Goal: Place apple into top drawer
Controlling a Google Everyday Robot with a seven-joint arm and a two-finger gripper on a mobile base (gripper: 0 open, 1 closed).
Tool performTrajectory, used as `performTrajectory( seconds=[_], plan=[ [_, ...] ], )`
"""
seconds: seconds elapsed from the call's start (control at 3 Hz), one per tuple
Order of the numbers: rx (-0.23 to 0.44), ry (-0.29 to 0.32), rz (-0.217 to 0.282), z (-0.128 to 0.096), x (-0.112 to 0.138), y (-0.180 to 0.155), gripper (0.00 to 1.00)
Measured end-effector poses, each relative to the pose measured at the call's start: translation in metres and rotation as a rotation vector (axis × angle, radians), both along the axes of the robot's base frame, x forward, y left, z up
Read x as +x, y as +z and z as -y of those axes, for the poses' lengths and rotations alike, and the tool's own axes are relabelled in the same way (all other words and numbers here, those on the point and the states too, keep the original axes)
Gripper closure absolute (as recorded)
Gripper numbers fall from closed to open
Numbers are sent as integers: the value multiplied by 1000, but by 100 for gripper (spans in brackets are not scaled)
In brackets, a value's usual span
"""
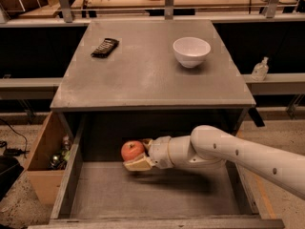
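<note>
Grey counter (143, 80) with white bowl (191, 51) and dark flat device (105, 47), top drawer (157, 194) open beneath, tool (136, 153) gripping apple (132, 150) over drawer floor, wooden box (42, 151) at left

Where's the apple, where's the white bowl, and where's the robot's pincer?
apple (132, 150): camera view, middle of its red skin.
white bowl (191, 57): camera view, front of its outer wall.
pincer (138, 156): camera view, between its fingertips, shut on the apple above the open top drawer (157, 194).
</note>
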State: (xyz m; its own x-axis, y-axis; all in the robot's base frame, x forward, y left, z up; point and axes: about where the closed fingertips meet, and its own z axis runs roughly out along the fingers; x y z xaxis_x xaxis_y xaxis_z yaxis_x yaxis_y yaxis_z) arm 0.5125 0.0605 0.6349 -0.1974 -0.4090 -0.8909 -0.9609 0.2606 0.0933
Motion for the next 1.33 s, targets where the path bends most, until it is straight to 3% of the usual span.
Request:
performTrajectory(
  seconds=[0.33, 1.0, 1.33],
  plan=[
    [17, 24, -7, -5, 0, -34, 100],
    [20, 25, -12, -6, -1, -34, 59],
    [20, 29, -13, -8, -1, -34, 35]
  ],
)
